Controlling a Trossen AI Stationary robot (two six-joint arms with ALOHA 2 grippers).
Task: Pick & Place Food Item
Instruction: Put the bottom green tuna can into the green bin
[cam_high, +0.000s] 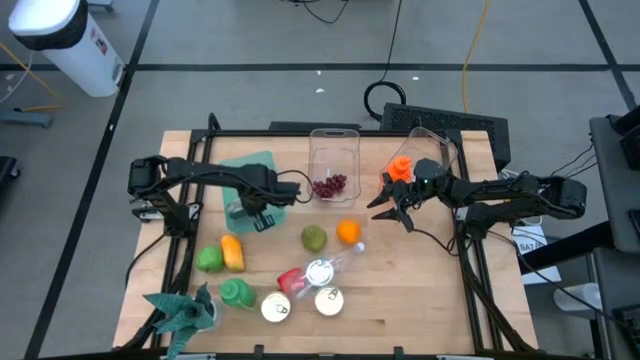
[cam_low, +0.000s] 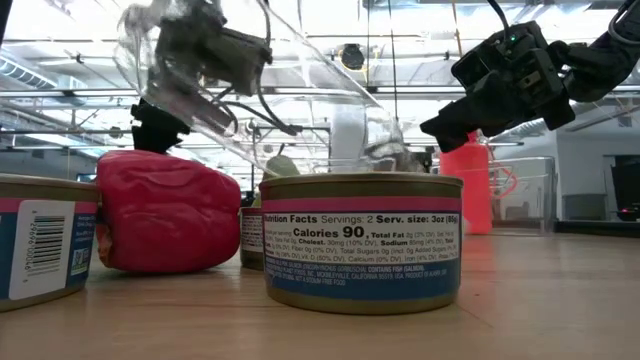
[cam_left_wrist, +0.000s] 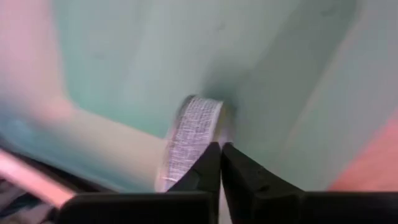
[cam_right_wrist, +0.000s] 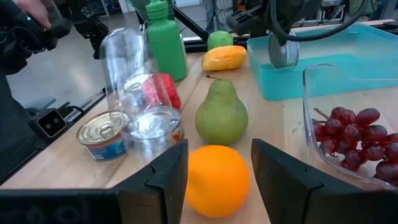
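Item: orange (cam_right_wrist: 216, 179), on the table just beside the pear (cam_right_wrist: 221, 112) and near the grape tub (cam_right_wrist: 348, 124).
Right gripper (cam_right_wrist: 217, 163): mine, fingers spread, both short of the orange, not yet touching.
Handling, as I judge it: round, firm, light, waxy skin likely to roll or slip. Take it across its widest middle.
Left gripper (cam_left_wrist: 220, 163): fingers pressed together, empty, over the teal tray (cam_high: 262, 165).

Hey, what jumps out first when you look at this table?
The right gripper hangs open just short of the orange, with the pear behind it. Purple grapes sit in a clear container at mid-table. The left gripper is shut and empty over the teal bin.
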